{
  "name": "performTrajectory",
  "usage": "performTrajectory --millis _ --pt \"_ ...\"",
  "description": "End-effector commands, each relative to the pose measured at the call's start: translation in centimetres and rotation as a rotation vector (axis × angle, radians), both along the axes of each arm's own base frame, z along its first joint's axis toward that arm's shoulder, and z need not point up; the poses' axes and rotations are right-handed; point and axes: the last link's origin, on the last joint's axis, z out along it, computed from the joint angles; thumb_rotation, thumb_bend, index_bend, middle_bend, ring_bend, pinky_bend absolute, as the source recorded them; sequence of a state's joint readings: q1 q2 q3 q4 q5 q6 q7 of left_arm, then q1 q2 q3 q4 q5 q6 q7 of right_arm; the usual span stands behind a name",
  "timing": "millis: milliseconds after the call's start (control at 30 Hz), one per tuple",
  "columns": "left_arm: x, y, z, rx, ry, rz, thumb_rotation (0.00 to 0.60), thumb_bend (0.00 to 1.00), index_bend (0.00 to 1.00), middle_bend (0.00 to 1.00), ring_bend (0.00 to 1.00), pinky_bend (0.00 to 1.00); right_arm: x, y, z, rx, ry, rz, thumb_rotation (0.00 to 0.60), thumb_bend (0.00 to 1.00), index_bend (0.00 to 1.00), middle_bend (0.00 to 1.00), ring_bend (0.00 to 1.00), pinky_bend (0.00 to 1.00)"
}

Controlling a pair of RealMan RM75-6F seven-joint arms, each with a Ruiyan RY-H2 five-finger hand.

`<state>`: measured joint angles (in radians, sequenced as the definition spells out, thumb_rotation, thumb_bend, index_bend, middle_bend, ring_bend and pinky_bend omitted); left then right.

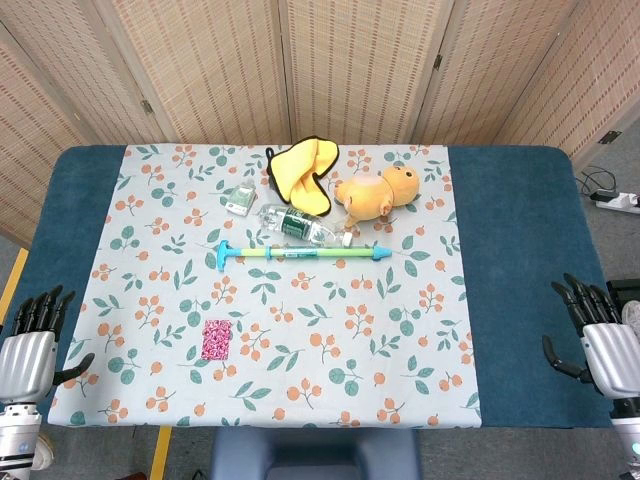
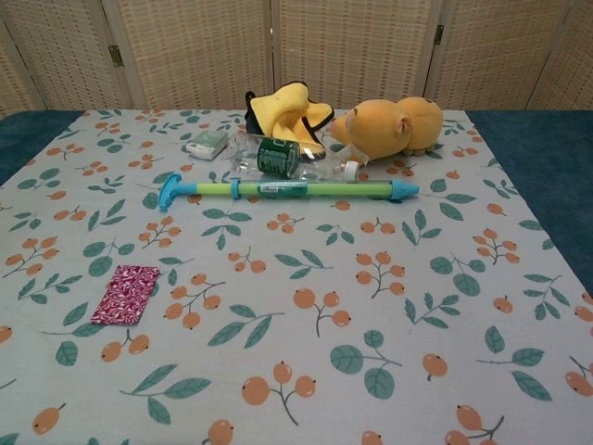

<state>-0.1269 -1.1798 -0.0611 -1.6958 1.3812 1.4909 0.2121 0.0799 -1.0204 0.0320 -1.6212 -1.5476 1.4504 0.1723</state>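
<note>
Head view listing: left hand point(image 1: 28, 350) is hovering off the near left corner of the table point(image 1: 520, 200), fingers apart, holding nothing; right hand point(image 1: 600, 345) is hovering at the near right edge, likewise released and empty. Nearest the left hand, a pink patterned packet point(image 1: 216, 339) is lying flat on the floral cloth point(image 1: 300, 400), well apart from both hands. Farther back, a green-and-blue stick point(image 1: 300, 252) is lying crosswise, a clear bottle point(image 1: 297, 226) just behind it, a small box point(image 1: 239, 198) to the left, a yellow cloth point(image 1: 305, 170) and an orange plush toy point(image 1: 375, 193) at the far side.
</note>
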Motion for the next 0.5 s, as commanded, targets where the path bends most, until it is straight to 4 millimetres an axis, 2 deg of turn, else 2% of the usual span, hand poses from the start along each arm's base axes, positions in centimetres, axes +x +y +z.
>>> performTrajectory --millis 33,333,500 --pt "0.04 0.03 0.05 0.002 0.003 -0.003 0.6 0.23 0.12 0.07 0.04 0.0 0.08 -0.09 0.01 -0.006 -0.002 0.008 0.4 0.52 0.0 0.0 0.0 0.0" --pt "-0.19 -0.18 0.1 0.012 -0.008 -0.001 0.6 0.23 0.13 0.07 0.05 0.0 0.29 -0.07 0.36 -0.029 -0.004 0.025 0.401 0.52 0.0 0.0 0.0 0.0" --pt "0.24 0.21 -0.09 -0.042 -0.034 -0.044 0.6 0.24 0.19 0.07 0.05 0.0 0.4 -0.09 0.58 -0.038 -0.005 0.033 0.402 0.52 0.0 0.0 0.0 0.0"
